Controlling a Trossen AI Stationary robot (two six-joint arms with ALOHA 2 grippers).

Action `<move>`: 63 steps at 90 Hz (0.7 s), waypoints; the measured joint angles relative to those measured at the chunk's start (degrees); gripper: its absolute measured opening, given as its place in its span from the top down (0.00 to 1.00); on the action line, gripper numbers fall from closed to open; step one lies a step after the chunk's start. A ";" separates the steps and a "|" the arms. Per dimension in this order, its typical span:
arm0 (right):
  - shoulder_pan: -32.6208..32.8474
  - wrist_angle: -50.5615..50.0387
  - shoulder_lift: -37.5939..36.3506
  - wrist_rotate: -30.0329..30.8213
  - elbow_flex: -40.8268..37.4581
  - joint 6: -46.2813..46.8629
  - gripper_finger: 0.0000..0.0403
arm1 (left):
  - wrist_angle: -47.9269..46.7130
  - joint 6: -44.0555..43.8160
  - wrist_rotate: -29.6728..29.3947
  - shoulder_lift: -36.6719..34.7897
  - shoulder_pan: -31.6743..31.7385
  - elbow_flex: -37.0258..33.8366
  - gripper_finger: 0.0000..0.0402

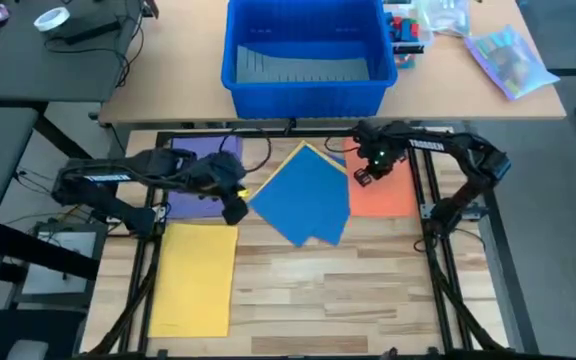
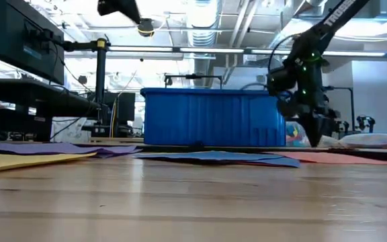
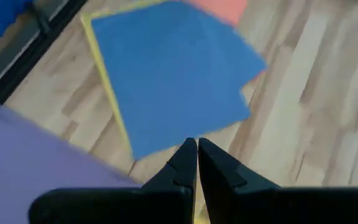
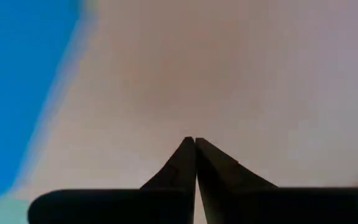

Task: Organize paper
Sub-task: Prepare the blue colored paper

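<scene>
Several coloured sheets lie flat on the wooden table: a purple sheet (image 1: 193, 180) at the left, a yellow sheet (image 1: 198, 275) nearer the front, blue sheets (image 1: 303, 200) in the middle over another yellow sheet (image 1: 316, 152), and an orange sheet (image 1: 383, 192) at the right. My left gripper (image 3: 196, 144) is shut and holds nothing, raised high between the purple and blue sheets. My right gripper (image 4: 195, 142) is shut, pointing down, low over the orange sheet's far left part (image 2: 312, 142). My right gripper points down from above at the orange sheet (image 4: 241, 87), with its shut fingertips close over it. I cannot tell whether they touch the sheet, which lies flat on the table.
A big blue bin (image 1: 306, 55) stands on the other table behind the work table. A clear bag with colourful contents (image 1: 508, 60) lies to its right. Black frame rails (image 1: 438, 250) run along the table's sides. Bare wood (image 1: 348, 300) shows at the front.
</scene>
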 joint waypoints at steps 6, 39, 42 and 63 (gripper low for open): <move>4.19 3.34 -1.46 -2.13 0.05 2.95 1.00 | 3.20 1.23 3.59 3.24 1.06 0.01 1.00; 22.42 18.13 -11.96 1.20 0.05 15.79 1.00 | 13.91 6.22 12.20 28.48 10.75 -0.08 1.00; 23.42 18.04 -13.40 1.52 0.05 15.79 1.00 | 14.47 6.32 12.37 30.38 11.40 -0.08 1.00; 30.50 15.93 -24.99 1.52 0.07 16.37 1.00 | 14.40 4.37 17.03 40.98 11.54 -0.12 1.00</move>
